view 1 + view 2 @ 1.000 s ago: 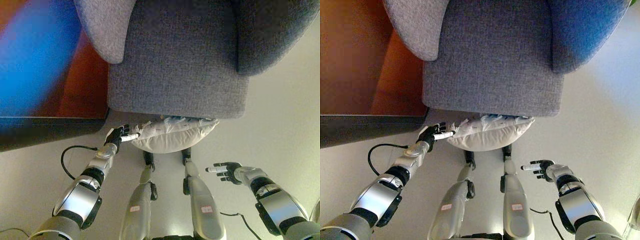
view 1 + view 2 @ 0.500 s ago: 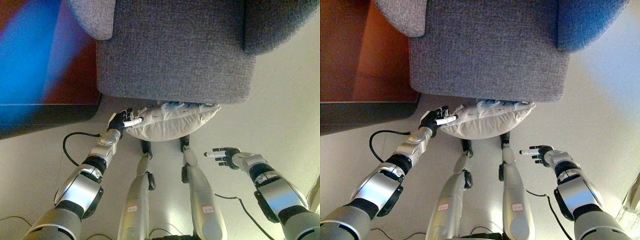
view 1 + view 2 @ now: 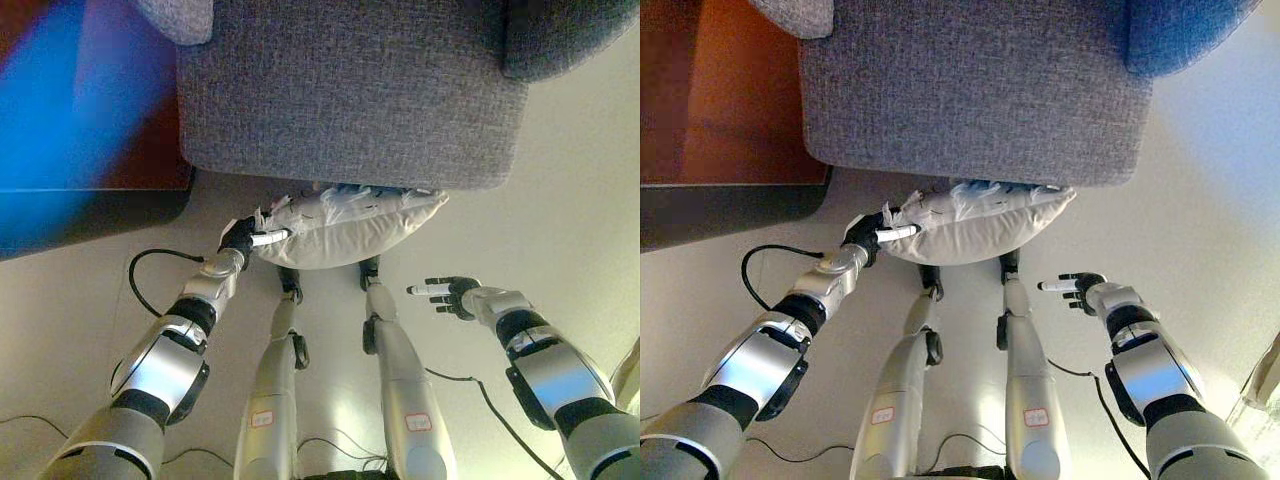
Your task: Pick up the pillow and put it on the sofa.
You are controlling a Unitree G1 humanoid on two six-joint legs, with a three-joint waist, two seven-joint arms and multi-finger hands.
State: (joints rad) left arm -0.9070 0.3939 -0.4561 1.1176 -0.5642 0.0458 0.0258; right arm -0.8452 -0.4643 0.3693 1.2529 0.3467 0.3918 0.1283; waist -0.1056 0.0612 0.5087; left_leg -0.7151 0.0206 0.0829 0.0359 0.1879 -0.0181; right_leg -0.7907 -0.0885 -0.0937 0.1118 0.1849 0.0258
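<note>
Nearest, at the lower right of the frame, the right hand (image 3: 452, 296) hung free with relaxed, spread fingers and held nothing, much as a second before. At centre left, the left hand (image 3: 240, 238) pinched the left corner of the pillow (image 3: 345, 227). That corner looked slightly lower than a second ago, so I judged the lift was not yet starting. The pillow lay just under the sofa (image 3: 350, 90) front edge, not yet on it.

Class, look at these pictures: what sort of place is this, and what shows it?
Probably a living room: a grey upholstered sofa, a white pillow at its foot on a pale smooth floor, and dark low furniture beside it.
</note>
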